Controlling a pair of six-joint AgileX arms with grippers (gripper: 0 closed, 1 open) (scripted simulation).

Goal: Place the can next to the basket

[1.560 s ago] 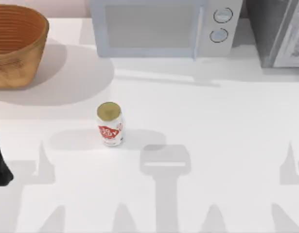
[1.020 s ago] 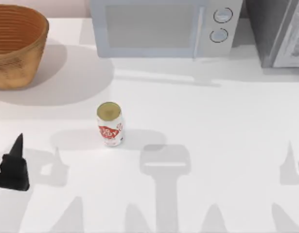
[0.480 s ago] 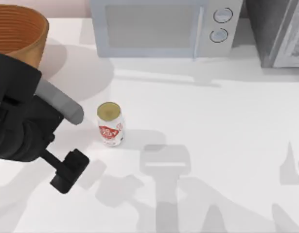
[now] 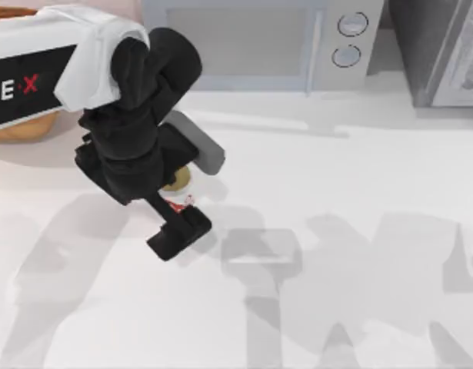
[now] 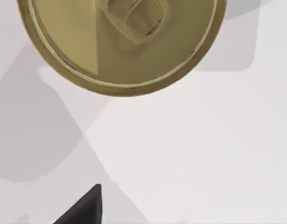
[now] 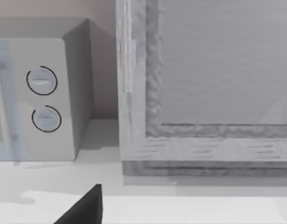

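Left gripper: over the can, hanging from the left arm that reaches in from the table's left — whether its fingers are parted or closed, cannot tell.
Can: upright on the white table, gold top directly below the left wrist camera; from above, mostly hidden under the arm.
Basket: far left corner, partly covered by the arm, apart from the can.
Microwave: far edge, behind the can.
Right gripper: fingertip points toward the gap between the microwave and the grey box.

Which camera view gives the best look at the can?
The left wrist view: the can's gold top with its pull tab sits close below the camera. In the top view the left arm hides most of it. The right wrist view mostly faces the grey box right of the microwave.
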